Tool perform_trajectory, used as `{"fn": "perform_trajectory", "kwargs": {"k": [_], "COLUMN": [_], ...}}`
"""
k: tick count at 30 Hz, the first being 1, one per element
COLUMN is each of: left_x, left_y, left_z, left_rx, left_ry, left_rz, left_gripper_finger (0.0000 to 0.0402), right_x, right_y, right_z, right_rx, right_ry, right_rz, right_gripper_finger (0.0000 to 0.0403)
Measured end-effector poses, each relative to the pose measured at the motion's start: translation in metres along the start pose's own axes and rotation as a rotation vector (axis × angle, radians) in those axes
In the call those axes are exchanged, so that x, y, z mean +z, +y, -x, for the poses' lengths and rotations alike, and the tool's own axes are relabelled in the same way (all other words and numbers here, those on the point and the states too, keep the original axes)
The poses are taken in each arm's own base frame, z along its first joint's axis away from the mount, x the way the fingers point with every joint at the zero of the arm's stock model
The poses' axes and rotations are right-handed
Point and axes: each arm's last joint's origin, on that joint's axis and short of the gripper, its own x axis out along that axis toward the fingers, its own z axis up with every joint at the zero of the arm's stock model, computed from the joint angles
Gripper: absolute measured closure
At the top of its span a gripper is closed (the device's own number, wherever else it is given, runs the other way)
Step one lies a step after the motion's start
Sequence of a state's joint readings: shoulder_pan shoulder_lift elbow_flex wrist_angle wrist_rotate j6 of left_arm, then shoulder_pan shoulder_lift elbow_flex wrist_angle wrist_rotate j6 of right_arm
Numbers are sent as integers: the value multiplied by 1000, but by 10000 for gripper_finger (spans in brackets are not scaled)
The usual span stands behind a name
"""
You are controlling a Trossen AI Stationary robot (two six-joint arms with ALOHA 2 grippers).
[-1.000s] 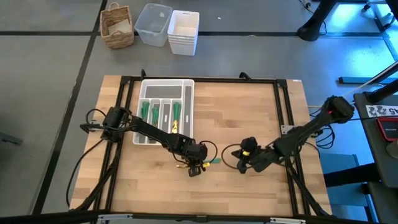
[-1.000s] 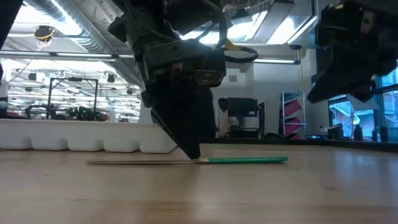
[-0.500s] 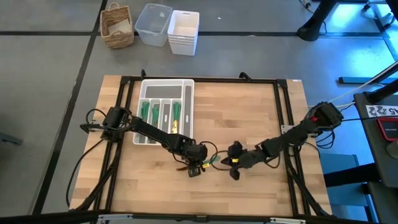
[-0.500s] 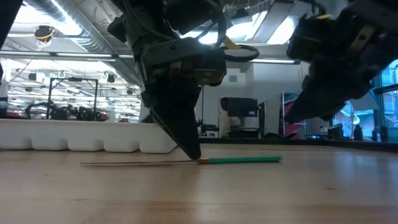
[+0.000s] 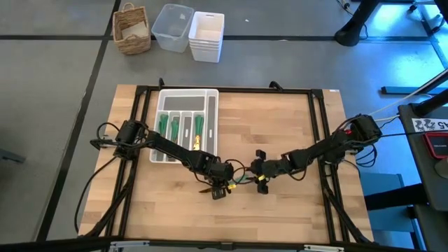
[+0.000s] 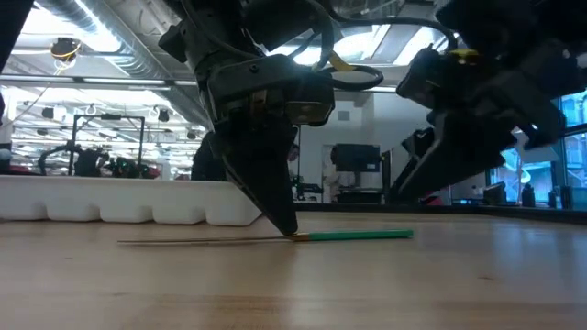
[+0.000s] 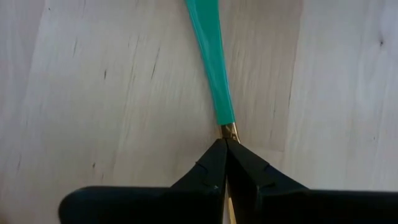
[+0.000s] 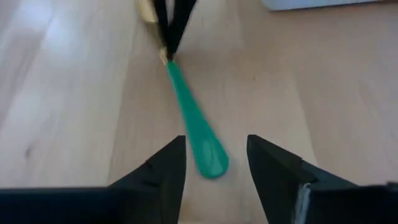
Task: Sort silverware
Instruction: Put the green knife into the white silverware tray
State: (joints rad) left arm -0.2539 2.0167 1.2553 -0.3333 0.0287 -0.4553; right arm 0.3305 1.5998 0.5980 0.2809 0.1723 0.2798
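Silverware with green handles sits in the slots of a white tray [image 5: 187, 94] toward the far left of the table [image 5: 294, 133], a pale wooden butcher-block top edged by a black frame. One more piece [image 6: 353, 236] lies flat on the bare wood nearer the front, its gold part on the left and its green handle pointing right. The left gripper [image 7: 225, 147] comes down on it from above, fingers pressed together and pinching the gold neck just where the green handle begins. To the right, the right gripper [image 8: 213, 163] hovers low with its fingers spread, one on each side of the handle's rounded end without touching it.

Beyond the table's far edge, on a grey floor, stand a wicker basket [image 5: 132, 29], a clear plastic bin [image 5: 173, 26] and a stack of white bins [image 5: 206, 36]. Level with the tabletop, the room behind is a large bright workshop with ceiling lights, ducts and shelving.
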Motion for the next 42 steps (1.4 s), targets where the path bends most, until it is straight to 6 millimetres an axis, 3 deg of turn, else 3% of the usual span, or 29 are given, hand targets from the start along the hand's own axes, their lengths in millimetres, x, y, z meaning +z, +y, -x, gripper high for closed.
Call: {"fn": "perform_trajectory", "kwargs": {"k": [9, 19, 32, 42], "left_x": [0, 0, 0, 7], "left_y": [0, 0, 0, -4], "left_z": [0, 0, 0, 0], "left_rx": [4, 7, 7, -23], "left_ry": [1, -1, -6, -80], "left_rz": [-11, -29, -38, -39], "left_gripper_finger": [396, 396, 396, 394], "right_x": [-17, -21, -25, -26], "right_y": [-1, 0, 0, 0], "right_z": [-17, -27, -29, -30], "right_rx": [-6, 0, 31, 40], "right_ry": [80, 71, 101, 108], "right_rz": [165, 244, 248, 199], "right_gripper_finger": [236, 239, 326, 316]}}
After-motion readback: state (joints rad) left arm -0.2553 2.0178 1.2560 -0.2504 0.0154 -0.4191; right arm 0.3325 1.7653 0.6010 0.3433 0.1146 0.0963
